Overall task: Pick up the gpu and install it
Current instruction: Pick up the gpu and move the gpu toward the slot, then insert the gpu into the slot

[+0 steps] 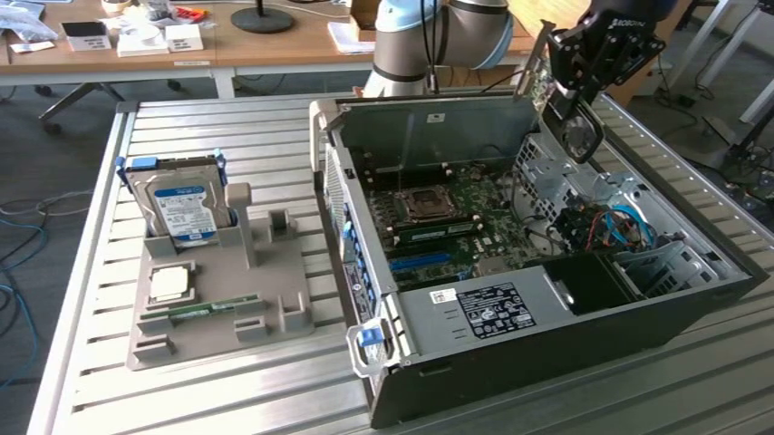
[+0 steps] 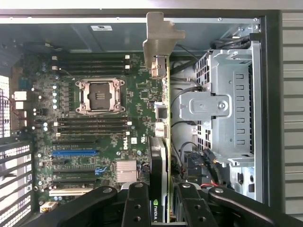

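The gpu (image 1: pixel 578 127) hangs edge-down over the far right corner of the open computer case (image 1: pixel 484 362), its black cooler facing the exterior view's left and its silver bracket (image 1: pixel 534 63) toward the case's rear wall. My gripper (image 1: pixel 596 62) is shut on the card's upper edge. In the wrist view the gpu (image 2: pixel 164 118) appears edge-on, a thin green board with its bracket (image 2: pixel 160 35) at the far end, held between my black fingers (image 2: pixel 137 203). It hovers above the motherboard (image 2: pixel 94 118), beside the drive cage (image 2: pixel 222 113), and touches no slot.
On the slatted metal table (image 1: pixel 242 127), a grey fixture tray (image 1: pixel 285 263) holds a silver hard drive (image 1: pixel 181 204), a CPU (image 1: pixel 169 283) and a memory stick (image 1: pixel 212 308). The case's power supply (image 1: pixel 484 313) sits at the front. A wooden desk (image 1: pixel 242 45) stands behind.
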`<state>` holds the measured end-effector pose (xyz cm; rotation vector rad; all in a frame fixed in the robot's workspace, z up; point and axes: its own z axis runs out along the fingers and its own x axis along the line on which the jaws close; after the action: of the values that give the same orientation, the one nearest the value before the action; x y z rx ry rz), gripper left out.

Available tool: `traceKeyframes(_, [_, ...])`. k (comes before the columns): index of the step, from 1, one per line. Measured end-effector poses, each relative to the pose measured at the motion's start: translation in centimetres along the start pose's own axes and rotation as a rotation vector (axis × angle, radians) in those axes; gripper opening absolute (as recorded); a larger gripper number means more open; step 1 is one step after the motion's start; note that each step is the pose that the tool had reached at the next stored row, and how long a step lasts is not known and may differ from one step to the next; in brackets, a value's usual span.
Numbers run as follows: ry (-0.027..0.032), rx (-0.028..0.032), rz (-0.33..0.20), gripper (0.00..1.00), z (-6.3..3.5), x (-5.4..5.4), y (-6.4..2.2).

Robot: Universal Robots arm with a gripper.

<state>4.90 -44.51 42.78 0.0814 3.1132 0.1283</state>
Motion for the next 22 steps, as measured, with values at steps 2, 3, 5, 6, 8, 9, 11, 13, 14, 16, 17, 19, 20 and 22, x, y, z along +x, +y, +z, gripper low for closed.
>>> traceKeyframes(2, [0.0, 0.0, 0.0, 0.27, 0.0, 0.0, 0.0])
traceKeyframes(3, [0.0, 0.0, 0.0, 0.27, 0.0, 0.0, 0.0])
traceKeyframes(5, [0.0, -0.0001, 0.0, 0.27, 0.0, -0.05, 0.0])
traceKeyframes(6, [0.0, -0.0001, 0.0, 0.27, 0.01, -0.11, 0.0])
traceKeyframes(8, [0.0, 0.0, 0.0, 0.27, 0.01, -0.26, 0.01])
traceKeyframes(9, [0.0, -0.0001, 0.0, 0.27, 0.01, -0.33, 0.01])
traceKeyframes(11, [0.0, -0.0001, 0.0, 0.27, 0.01, -0.41, 0.02])
traceKeyframes(13, [0.0, 0.0, 0.0, 0.27, 0.01, -0.43, 0.02])
traceKeyframes(14, [0.0, 0.0, 0.0, 0.27, 0.01, -0.43, 0.02])
traceKeyframes(16, [0.0, 0.0, 0.0, 0.27, 0.01, -0.43, 0.02])
traceKeyframes(17, [0.0, 0.0, 0.0, 0.27, 0.01, -0.43, 0.02])
traceKeyframes(19, [0.0, 0.0, 0.0, 0.27, 0.01, -0.43, 0.02])
traceKeyframes(20, [0.0, -0.0001, 0.0, 0.27, 0.01, -0.43, 0.02])
traceKeyframes(22, [0.0, 0.0, 0.0, 0.27, 0.01, -0.43, 0.02])
